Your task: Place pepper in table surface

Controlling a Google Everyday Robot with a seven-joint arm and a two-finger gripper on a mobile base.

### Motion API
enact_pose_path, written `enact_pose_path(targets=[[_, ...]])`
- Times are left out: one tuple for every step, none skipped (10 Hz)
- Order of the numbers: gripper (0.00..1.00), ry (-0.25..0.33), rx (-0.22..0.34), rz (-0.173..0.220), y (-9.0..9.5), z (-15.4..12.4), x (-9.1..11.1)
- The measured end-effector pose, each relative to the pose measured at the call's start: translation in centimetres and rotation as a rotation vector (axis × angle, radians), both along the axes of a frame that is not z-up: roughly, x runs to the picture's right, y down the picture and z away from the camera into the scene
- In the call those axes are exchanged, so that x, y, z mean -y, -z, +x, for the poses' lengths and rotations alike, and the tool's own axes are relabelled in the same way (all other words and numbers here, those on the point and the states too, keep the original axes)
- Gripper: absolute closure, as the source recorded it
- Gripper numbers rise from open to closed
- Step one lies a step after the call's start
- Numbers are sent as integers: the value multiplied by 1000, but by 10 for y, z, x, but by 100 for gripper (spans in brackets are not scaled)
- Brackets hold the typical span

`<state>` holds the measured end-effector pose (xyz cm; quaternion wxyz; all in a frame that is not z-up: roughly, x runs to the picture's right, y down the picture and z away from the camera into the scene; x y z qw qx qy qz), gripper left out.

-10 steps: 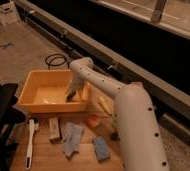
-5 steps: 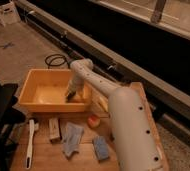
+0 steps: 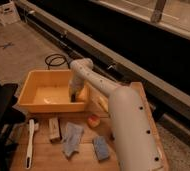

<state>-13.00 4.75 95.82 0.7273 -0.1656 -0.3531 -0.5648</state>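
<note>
Across the lower frame lies the wooden table surface (image 3: 44,156), with a yellow bin (image 3: 48,106) at centre left. Our gripper (image 3: 76,96) reaches down inside the bin's right end, its claw pinched shut; a second ago it stood wide there. We cannot pick out the pepper, nor tell whether the claw holds it.

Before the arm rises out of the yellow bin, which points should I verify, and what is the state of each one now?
1. Pincer is low inside the yellow plastic bin: ok.
2. Pincer is shut: ok.
3. Small dark green pepper is in the pincer: cannot tell, hidden.
4. Light brown wooden tabletop shows bare wood for placing: ok.
5. Lifting path over the bin's wall is free: cannot tell.
</note>
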Motion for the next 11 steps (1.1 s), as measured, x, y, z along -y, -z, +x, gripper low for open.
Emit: enact_pose_path(targets=[[100,0,19,2,2,-8,-1],[100,-5,32,10,6,-16,2],[100,-22,24,14,14,-15,14],[100,-24,15,15,21,-13,22],[100,-30,12,25,29,-14,33],[100,-40,11,40,41,-17,47],[100,-59,11,61,53,-17,62],[100,-86,11,89,64,-14,79],[100,-107,17,102,70,-14,88],[100,-183,49,125,80,-7,104],[100,-240,65,142,85,5,113]])
